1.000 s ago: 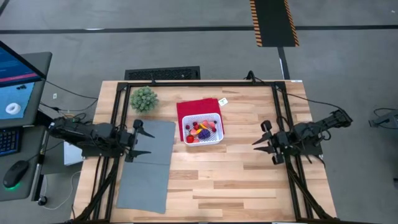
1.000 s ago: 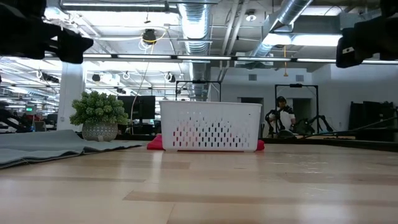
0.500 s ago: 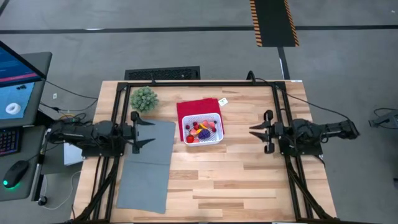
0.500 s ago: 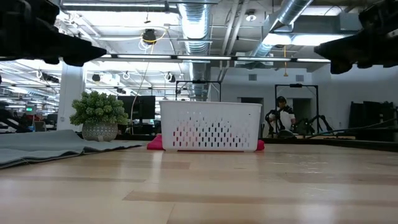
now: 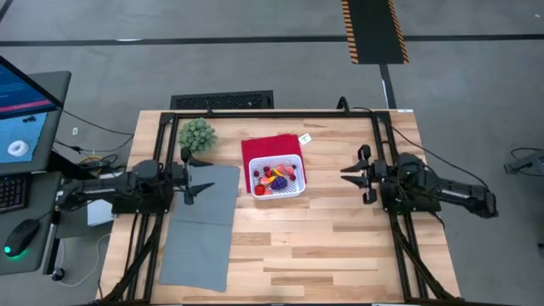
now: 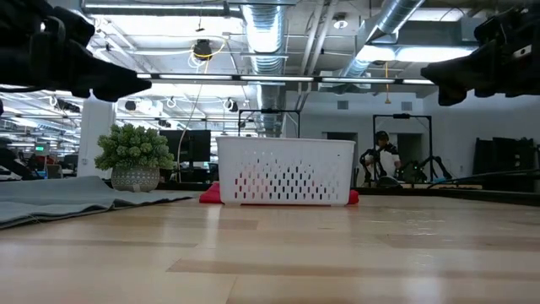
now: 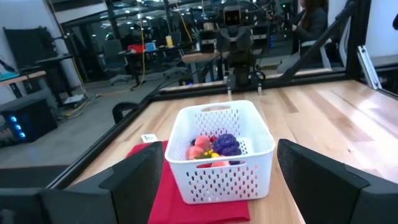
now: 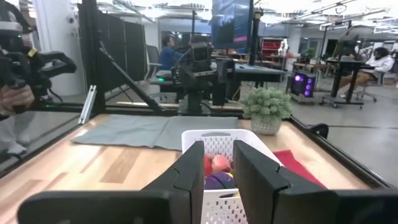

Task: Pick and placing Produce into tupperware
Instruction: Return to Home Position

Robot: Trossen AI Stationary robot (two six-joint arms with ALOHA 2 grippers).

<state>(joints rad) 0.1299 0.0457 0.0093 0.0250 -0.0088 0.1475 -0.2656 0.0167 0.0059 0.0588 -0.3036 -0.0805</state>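
The tupperware, a white latticed basket [image 5: 299, 189] [image 6: 285, 173] [image 7: 217, 182], stands on a red cloth [image 5: 268, 146] at the table's middle. The produce [image 5: 274, 178] [image 7: 214, 148] lies inside it: small red, pink and yellow pieces and a purple one. My left gripper [image 5: 202, 174] [image 7: 221, 149] hovers open above the grey mat, left of the basket, pointing level at it. My right gripper [image 5: 347, 174] [image 8: 217, 152] hovers right of the basket, also pointing level at it. A narrow gap shows between its fingers, with nothing in it.
A grey mat [image 5: 202, 229] covers the table's left part. A green bushy plant in a pot [image 5: 196, 134] [image 6: 135, 156] stands at the far left. A small white tag [image 5: 305, 138] lies by the cloth's far corner. Black frame rails [image 5: 272, 114] run along the table's edges. People show in the room beyond.
Both arms have swung about their bases. My left gripper has moved toward the table's far edge and turned to face the basket. My right gripper has also gone toward the far edge and turned until it points straight at the basket. Nothing on the table has moved.
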